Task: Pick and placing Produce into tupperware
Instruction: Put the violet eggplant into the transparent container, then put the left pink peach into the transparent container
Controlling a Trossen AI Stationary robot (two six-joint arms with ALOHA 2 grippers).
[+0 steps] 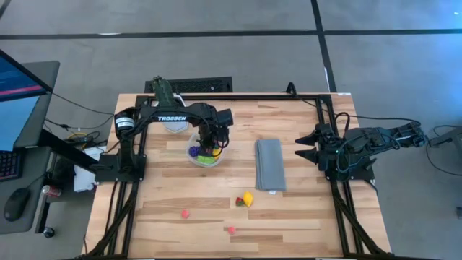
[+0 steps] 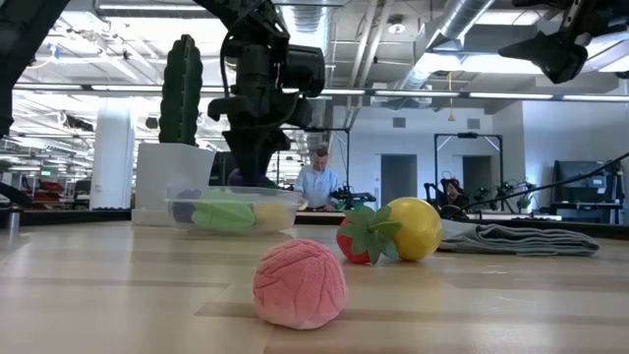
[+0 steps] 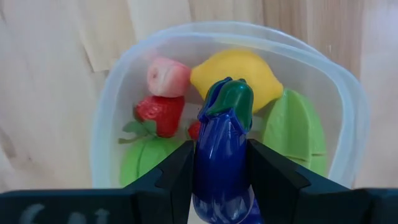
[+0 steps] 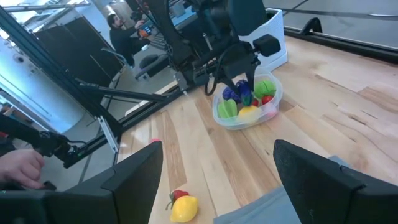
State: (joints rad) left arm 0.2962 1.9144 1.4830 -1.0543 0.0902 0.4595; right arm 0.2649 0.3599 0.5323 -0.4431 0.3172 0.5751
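Bright even overhead light; soft shadows; low view foreground blurred; ceiling lamps glare.

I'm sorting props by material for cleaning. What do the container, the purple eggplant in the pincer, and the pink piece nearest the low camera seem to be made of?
Container: thin translucent plastic, since the contents show through its wall.
Eggplant, held by the left pincer: glossy, probably hard plastic, with sharp highlights.
Pink piece: matte and fuzzy with stitched-looking creases, likely plush or foam; hard to say which.
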